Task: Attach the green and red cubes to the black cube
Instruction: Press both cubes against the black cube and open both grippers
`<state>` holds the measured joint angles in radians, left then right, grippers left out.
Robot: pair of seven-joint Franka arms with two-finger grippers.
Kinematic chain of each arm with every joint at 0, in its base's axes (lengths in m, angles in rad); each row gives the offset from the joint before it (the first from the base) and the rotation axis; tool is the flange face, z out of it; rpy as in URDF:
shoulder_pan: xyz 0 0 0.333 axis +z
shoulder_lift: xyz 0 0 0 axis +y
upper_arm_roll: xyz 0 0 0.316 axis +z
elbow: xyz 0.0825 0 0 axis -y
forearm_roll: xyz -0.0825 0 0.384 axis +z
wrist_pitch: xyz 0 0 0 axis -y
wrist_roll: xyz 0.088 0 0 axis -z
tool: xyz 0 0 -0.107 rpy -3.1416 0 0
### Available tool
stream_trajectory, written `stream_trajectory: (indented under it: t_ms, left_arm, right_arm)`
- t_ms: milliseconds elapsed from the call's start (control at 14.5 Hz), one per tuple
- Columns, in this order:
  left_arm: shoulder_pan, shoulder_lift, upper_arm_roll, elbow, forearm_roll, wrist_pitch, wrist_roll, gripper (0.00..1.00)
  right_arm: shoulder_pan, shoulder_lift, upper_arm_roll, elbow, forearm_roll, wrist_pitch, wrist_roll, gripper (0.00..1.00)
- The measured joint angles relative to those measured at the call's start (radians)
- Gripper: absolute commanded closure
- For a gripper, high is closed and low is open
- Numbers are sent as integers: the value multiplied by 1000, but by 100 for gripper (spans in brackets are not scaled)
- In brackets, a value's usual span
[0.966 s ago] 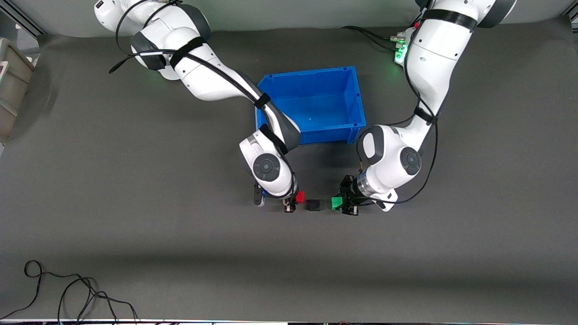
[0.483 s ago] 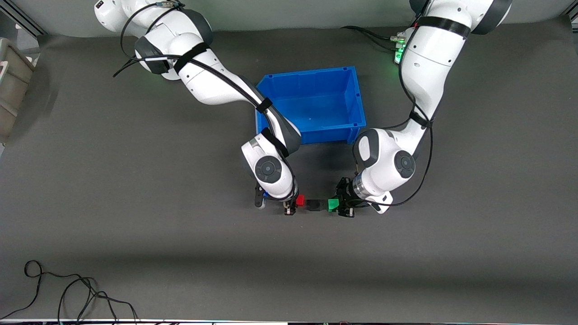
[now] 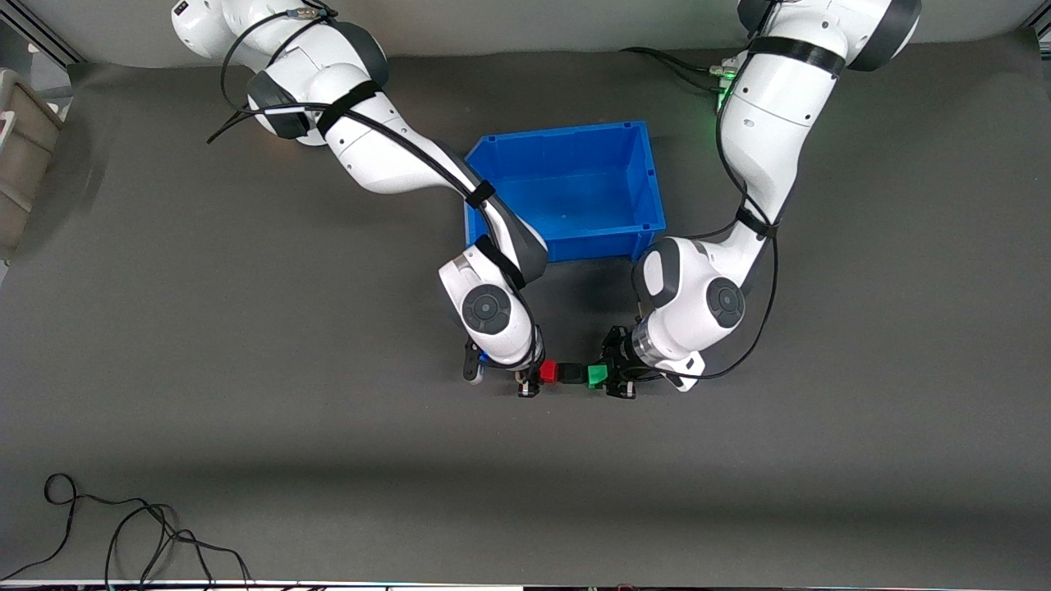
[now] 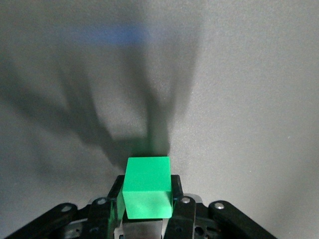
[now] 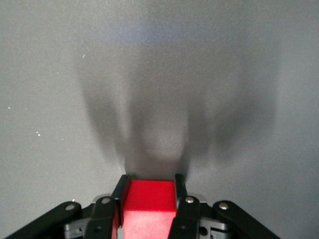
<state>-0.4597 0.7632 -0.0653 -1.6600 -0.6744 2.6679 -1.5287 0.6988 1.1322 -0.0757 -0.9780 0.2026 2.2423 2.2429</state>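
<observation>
From the high camera across the table, the three cubes sat in a tight row in the open stretch nearer the camera than the blue bin (image 3: 566, 193). The red cube (image 3: 548, 372) was at the right arm's end of the row, the black cube (image 3: 570, 374) between, and the green cube (image 3: 597, 376) at the left arm's end. Both coloured cubes looked pressed up against the black one, though I could not make out whether any sliver of gap remained. The right gripper (image 3: 530, 379) was clamped on the red cube, and the left gripper (image 3: 614, 382) on the green one.

In the left wrist view, the left gripper's (image 4: 146, 209) fingers (image 4: 178, 201) pinched the green cube (image 4: 147, 194) by two opposite faces, with grey table mat (image 4: 239, 99) past it.

In the right wrist view, the right gripper (image 5: 149, 209) squeezed the red cube (image 5: 148, 206) the same way, squarely seated.

To my eye the joining push was under way. Done well, it wanted both arms pressing inward evenly along one line, faces flush, so the black cube neither twisted nor skidded out sideways.
</observation>
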Motion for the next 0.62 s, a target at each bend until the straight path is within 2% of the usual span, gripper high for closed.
stream_trajectory:
  t_ms: [621]
  left_arm:
    - [-33, 0, 4, 6, 0, 0, -24, 98]
  right_arm:
    - [9, 1, 2, 0, -3, 0, 23, 100]
